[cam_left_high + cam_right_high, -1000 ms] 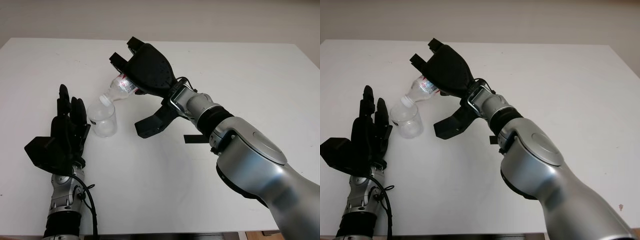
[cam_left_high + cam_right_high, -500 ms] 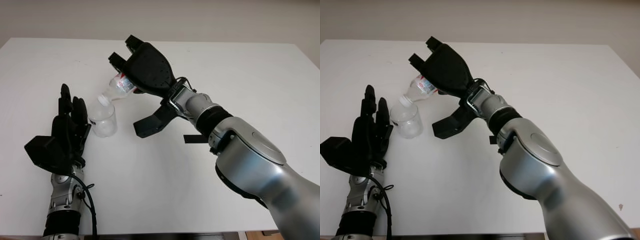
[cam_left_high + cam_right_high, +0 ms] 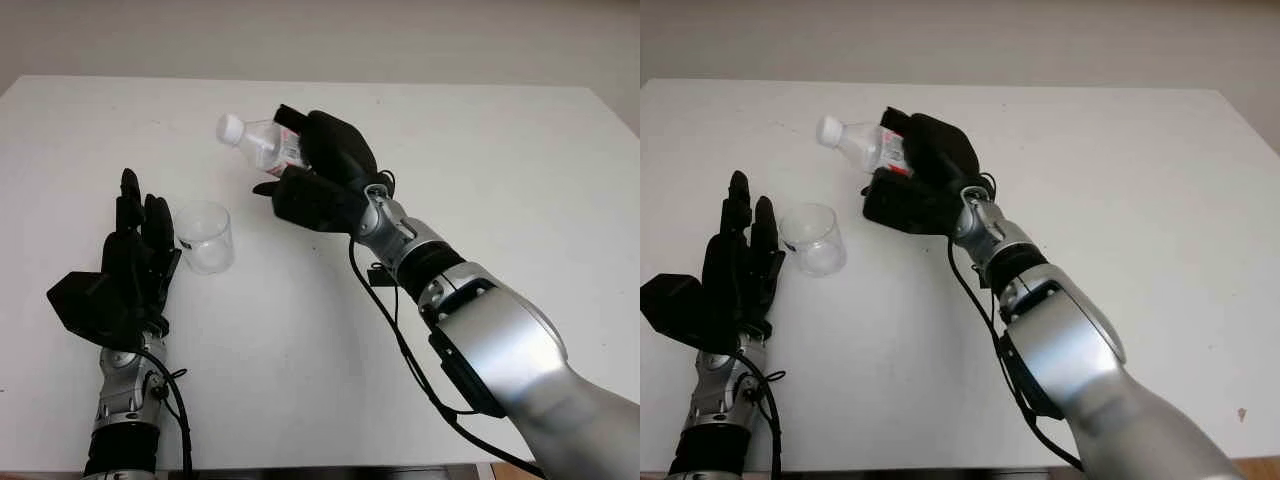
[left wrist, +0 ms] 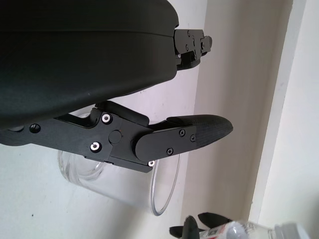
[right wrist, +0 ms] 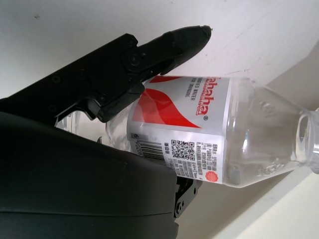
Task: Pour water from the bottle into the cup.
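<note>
Black right hand (image 3: 325, 180) clenched around clear plastic bottle with red-and-white label (image 3: 262, 143), neck tilted toward ten o'clock; clear plastic cup (image 3: 205, 237) upright on white table (image 3: 520, 180), at eight o'clock of the bottle; black left hand (image 3: 125, 275) released, just beside cup

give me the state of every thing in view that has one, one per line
bottle: held above the table, tilted neck-up, mouth away from the cup
cup: upright on the table, ungripped
right robot hand: shut on the bottle
left robot hand: open, beside the cup
</note>
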Controlling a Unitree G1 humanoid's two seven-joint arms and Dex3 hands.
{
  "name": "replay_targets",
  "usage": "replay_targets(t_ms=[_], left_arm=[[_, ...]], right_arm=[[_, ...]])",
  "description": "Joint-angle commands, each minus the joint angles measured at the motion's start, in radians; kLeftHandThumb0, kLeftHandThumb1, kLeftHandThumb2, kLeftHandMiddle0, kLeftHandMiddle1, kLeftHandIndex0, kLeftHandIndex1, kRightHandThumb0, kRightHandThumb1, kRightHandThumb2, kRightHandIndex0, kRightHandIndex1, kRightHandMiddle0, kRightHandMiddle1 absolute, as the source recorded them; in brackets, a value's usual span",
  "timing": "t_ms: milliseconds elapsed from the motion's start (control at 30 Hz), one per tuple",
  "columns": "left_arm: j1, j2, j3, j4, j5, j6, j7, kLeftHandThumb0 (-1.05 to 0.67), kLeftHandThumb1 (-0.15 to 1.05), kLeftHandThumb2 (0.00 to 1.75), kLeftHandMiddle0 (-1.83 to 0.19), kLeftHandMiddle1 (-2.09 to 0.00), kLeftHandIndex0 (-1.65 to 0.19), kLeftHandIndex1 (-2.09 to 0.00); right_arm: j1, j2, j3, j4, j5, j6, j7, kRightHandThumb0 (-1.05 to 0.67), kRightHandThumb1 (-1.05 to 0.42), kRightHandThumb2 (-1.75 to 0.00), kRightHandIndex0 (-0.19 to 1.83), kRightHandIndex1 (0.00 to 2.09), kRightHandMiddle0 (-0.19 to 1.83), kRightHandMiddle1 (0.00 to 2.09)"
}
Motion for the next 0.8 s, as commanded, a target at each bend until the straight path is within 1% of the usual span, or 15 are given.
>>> replay_targets(t_ms=[0, 67, 133, 300, 400, 500, 667, 767], left_arm=[[0.032, -0.002, 0.000, 0.007, -0.007, 0.010, -0.014, -0.60, 1.05, 0.56, 0.08, -0.05, 0.09, -0.05], [0.036, -0.001, 0.000, 0.000, -0.009, 0.014, -0.021, -0.60, 1.05, 0.55, 0.08, -0.05, 0.10, -0.04], [0.039, 0.000, 0.001, -0.006, -0.011, 0.023, -0.024, -0.60, 1.05, 0.55, 0.09, -0.05, 0.10, -0.04], [0.041, 0.001, -0.004, -0.019, -0.004, 0.043, -0.020, -0.62, 1.05, 0.55, 0.08, -0.05, 0.10, -0.05], [0.048, 0.003, 0.001, -0.030, -0.017, 0.051, -0.034, -0.62, 1.05, 0.53, 0.09, -0.05, 0.10, -0.04], [0.054, 0.006, 0.000, -0.039, -0.013, 0.059, -0.036, -0.63, 1.05, 0.53, 0.10, -0.05, 0.11, -0.04], [0.054, 0.005, 0.000, -0.041, -0.019, 0.065, -0.045, -0.63, 1.05, 0.54, 0.11, -0.05, 0.12, -0.04], [0.057, 0.005, 0.001, -0.041, -0.022, 0.067, -0.050, -0.63, 1.05, 0.55, 0.11, -0.05, 0.12, -0.04]], right_arm=[[0.033, -0.021, -0.067, -0.059, 0.071, -0.032, 0.058, -0.38, -1.05, -0.37, 1.34, 2.09, 1.00, 2.09], [0.076, -0.036, -0.109, -0.101, 0.123, -0.056, 0.114, -0.38, -1.05, -0.38, 1.36, 2.09, 1.06, 2.09], [0.114, -0.051, -0.125, -0.145, 0.144, -0.068, 0.150, -0.38, -1.05, -0.38, 1.38, 2.09, 1.10, 2.09], [0.249, -0.095, -0.160, -0.263, 0.195, -0.115, 0.260, -0.37, -1.05, -0.37, 1.35, 2.09, 1.10, 2.09], [0.318, -0.115, -0.184, -0.338, 0.228, -0.075, 0.319, -0.39, -1.05, -0.38, 1.35, 2.09, 1.08, 2.09], [0.381, -0.124, -0.219, -0.413, 0.277, -0.026, 0.362, -0.39, -1.05, -0.39, 1.32, 2.09, 1.00, 2.09], [0.466, -0.145, -0.240, -0.502, 0.293, 0.002, 0.376, -0.39, -1.05, -0.38, 1.31, 2.09, 0.98, 2.09], [0.519, -0.148, -0.256, -0.581, 0.316, 0.067, 0.387, -0.39, -1.05, -0.38, 1.28, 2.09, 0.96, 2.09]])
